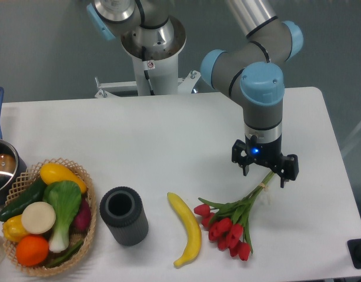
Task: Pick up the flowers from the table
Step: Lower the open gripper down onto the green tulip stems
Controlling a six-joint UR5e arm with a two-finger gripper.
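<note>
Right of centre in the frame, my gripper hung with its jaws spread apart over the top of the stems. The flowers lay on the table, long axis running down-left from the gripper, blooms toward the banana.

- You get bright, even overhead light on the white table.
- Shadows stay soft and short beside the dark cup.
- Focus is slightly soft throughout.
</note>
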